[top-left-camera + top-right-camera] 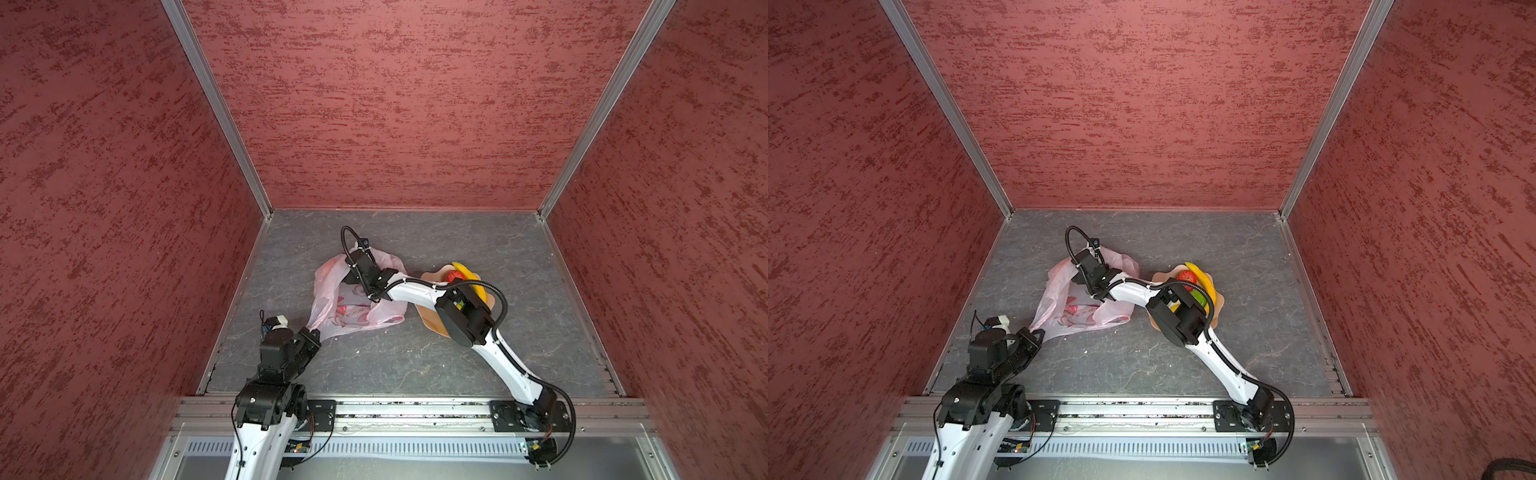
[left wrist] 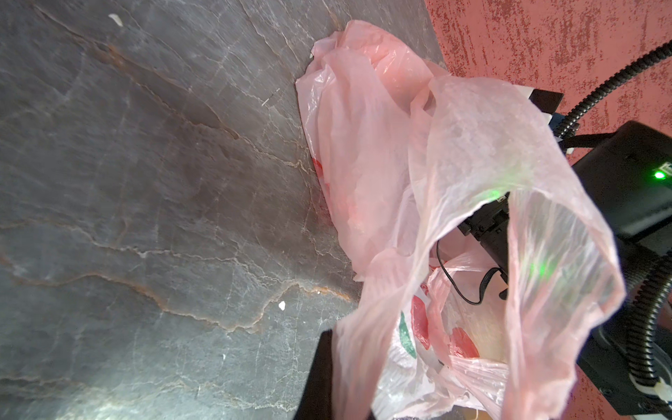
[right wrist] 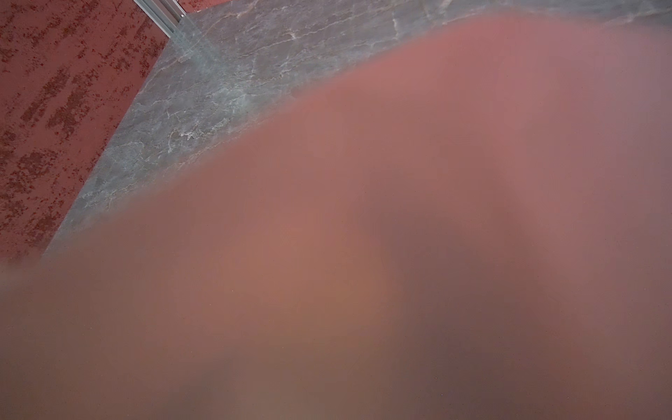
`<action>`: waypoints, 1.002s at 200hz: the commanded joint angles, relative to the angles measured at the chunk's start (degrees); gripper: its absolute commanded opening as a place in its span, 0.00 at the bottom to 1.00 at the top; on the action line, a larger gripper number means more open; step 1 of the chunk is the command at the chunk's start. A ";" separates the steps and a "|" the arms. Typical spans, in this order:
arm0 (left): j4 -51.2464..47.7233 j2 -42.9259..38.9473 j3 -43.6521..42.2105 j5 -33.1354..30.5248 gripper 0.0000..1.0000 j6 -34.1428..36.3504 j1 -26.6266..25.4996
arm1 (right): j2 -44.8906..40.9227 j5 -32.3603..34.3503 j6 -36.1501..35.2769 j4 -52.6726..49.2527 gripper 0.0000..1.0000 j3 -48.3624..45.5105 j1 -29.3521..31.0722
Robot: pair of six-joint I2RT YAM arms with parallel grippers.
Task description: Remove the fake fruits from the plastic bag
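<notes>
The pale-pink plastic bag point(image 1: 332, 301) point(image 1: 1059, 309) lies crumpled left of the middle of the grey slab. My left gripper point(image 1: 312, 333) point(image 1: 1036, 333) point(image 2: 342, 382) is shut on one stretched handle of it at its near-left corner. My right arm's wrist point(image 1: 368, 272) point(image 2: 487, 225) reaches into the bag's mouth, where its fingers are hidden. The right wrist view is mostly blurred pink bag film point(image 3: 363, 218). On the tan plate point(image 1: 430, 322) point(image 1: 1219, 305) to the right lie a yellow banana point(image 1: 469, 276) point(image 1: 1202, 278), a red fruit point(image 1: 1187, 279) and a green fruit point(image 1: 1198, 297). What the bag holds is hidden.
Red textured walls point(image 1: 124, 208) close in the left, back and right sides. An aluminium rail point(image 1: 415, 409) with both arm bases runs along the front edge. My right elbow point(image 1: 457, 320) hangs over the plate's near side. Small white crumbs point(image 2: 282, 305) dot the slab.
</notes>
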 commanded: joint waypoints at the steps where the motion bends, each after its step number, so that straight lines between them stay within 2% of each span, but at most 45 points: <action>1: -0.13 -1.24 -0.82 0.40 0.00 -0.28 -0.37 | 1.34 0.58 1.48 -0.33 0.79 3.41 -0.72; 64: -1.96 -2.73 -0.64 0.01 0.00 -0.27 -0.30 | 3.37 1.10 2.35 -2.76 0.76 7.28 -1.17; 152: 1.37 -1.62 -1.70 1.20 0.00 -1.28 -0.37 | 6.41 -2.72 0.93 -5.27 0.75 12.51 -1.28; 200: 1.60 -0.74 -1.39 1.35 0.00 -1.06 -0.33 | 6.80 -1.97 1.20 -5.73 0.68 13.12 -1.37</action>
